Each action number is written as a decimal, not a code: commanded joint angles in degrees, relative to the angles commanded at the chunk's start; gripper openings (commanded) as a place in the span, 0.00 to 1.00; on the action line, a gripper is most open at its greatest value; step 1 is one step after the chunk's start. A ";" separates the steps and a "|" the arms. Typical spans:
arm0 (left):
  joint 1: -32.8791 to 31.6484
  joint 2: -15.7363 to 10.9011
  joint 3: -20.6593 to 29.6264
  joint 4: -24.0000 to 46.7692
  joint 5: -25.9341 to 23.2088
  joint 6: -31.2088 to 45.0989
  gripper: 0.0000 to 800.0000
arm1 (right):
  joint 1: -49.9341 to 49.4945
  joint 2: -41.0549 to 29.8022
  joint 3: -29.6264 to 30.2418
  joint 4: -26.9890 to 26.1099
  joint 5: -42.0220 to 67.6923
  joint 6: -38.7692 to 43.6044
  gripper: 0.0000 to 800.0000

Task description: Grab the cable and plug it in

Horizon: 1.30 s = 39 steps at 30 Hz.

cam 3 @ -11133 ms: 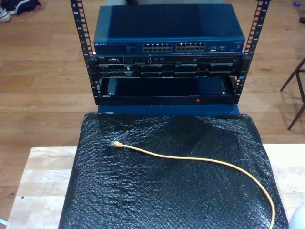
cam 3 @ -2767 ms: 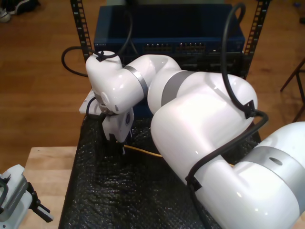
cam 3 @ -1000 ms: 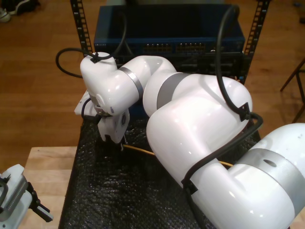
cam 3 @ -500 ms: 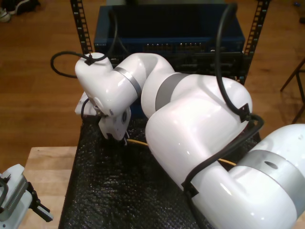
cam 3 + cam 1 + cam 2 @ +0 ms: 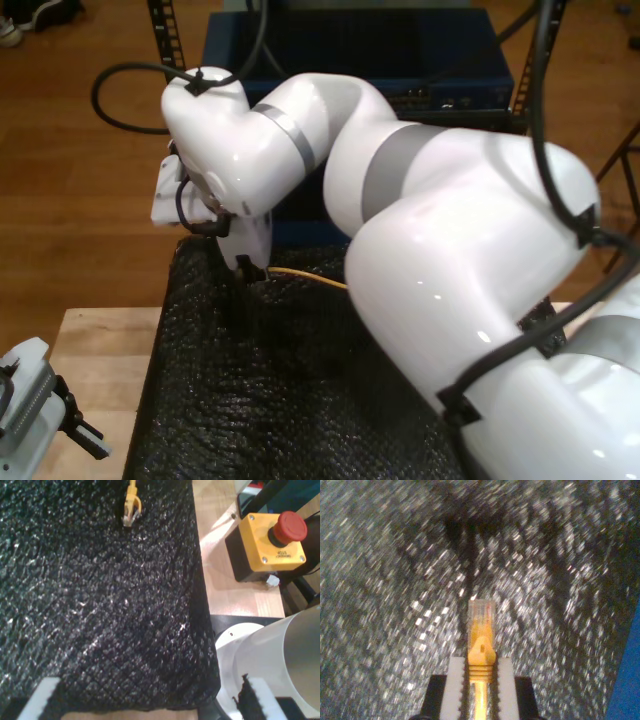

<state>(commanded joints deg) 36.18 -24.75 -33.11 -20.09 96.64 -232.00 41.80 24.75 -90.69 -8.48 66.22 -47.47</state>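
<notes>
My second hand [image 5: 480, 687] is closed on the network cable [image 5: 481, 700] just behind its yellow boot [image 5: 481, 661], with the clear plug [image 5: 481, 612] jutting out past the fingertips [image 5: 454, 680] over the black bubble-wrap mat [image 5: 385, 605]. In the exterior view the same hand [image 5: 245, 268] sits near the mat's far edge, just in front of the blue network switch [image 5: 440, 60], and the yellow cord trails back from it across the mat. My first hand [image 5: 150, 700] hovers apart over another part of the mat, its fingers spread wide and empty, near the yellow emergency-stop box [image 5: 272, 542].

I judge the step is carrying the plug to a port on the switch. To do it well I should keep the grip firm on the boot so the plug cannot swivel, lift clear of the mat, square the plug with the port face before pushing, and push straight without sideways load. I cannot tell which way the plug's latch faces; that needs checking first.
</notes>
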 joint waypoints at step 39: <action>-26.73 5.27 -5.36 -33.93 -4.66 -13.36 1.00 | -16.79 -42.46 30.51 23.30 2.11 -19.16 0.01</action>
<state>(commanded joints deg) 9.45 -19.47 -38.47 -54.02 91.98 -245.36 25.01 -17.71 -60.19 14.81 68.33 -66.64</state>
